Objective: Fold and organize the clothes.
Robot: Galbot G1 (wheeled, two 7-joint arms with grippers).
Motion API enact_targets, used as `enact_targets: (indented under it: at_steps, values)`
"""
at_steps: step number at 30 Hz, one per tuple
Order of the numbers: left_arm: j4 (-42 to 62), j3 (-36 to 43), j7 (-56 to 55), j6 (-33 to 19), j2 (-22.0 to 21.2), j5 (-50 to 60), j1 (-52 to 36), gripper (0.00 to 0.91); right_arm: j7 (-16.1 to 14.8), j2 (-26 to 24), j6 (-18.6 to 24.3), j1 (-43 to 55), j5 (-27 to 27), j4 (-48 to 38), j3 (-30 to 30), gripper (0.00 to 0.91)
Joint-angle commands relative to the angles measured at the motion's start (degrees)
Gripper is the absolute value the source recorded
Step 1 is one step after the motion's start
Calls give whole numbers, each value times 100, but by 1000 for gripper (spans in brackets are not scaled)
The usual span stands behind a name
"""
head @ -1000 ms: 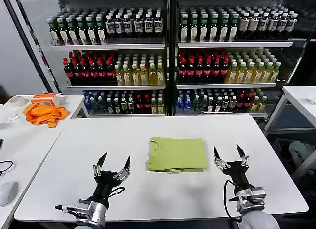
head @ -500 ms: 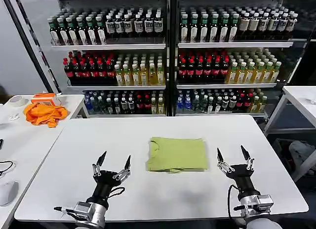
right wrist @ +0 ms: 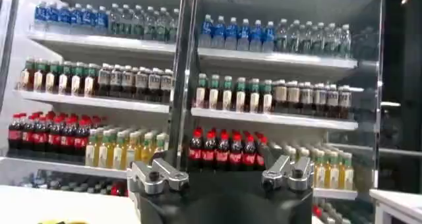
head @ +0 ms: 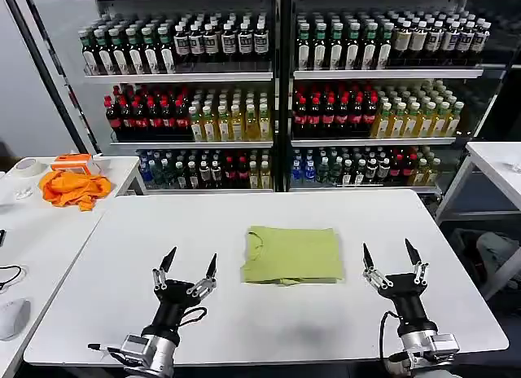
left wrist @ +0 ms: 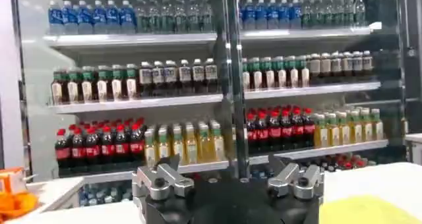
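The lime T-shirt (head: pixel 293 255) is soft, matte fabric, folded into a flat, roughly rectangular packet with slightly rumpled edges. Its round neck opening sits at the end nearer the left pincer (head: pixel 187 271). The packet's long axis runs from one pincer toward the other, across the table (head: pixel 244 321).

The shirt lies between the two pincers, slightly beyond their tips, touching neither. The left pincer stands well apart from the shirt's neck end. The right pincer (head: pixel 394 262) stands near the opposite end. Each pincer has dark, pointed fingers (head: pixel 168 259) spread wide, tips raised, holding nothing.

The table is white, smooth and rectangular. Beyond the left pincer, on a separate white side table (head: pixel 41 231), lies a crumpled bright orange cloth (head: pixel 75 187).

Behind the table, well beyond both pincers, stands a glass-fronted drinks cooler (head: pixel 281 89) with white shelves of upright bottles in rows, with dark, red, yellow and clear contents. Another white table (head: pixel 496 166) stands beyond the right pincer.
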Motion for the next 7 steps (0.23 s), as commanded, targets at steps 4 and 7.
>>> enact_targets:
  at_steps: [4, 7]
  values:
    - [-23, -63, -58, -134, 60, 120, 68, 907, 178, 55, 125, -47, 54, 58, -26, 907]
    - [-84, -161, -74, -193, 102, 89, 121, 907, 192, 91, -5, 12, 233, 26, -67, 907]
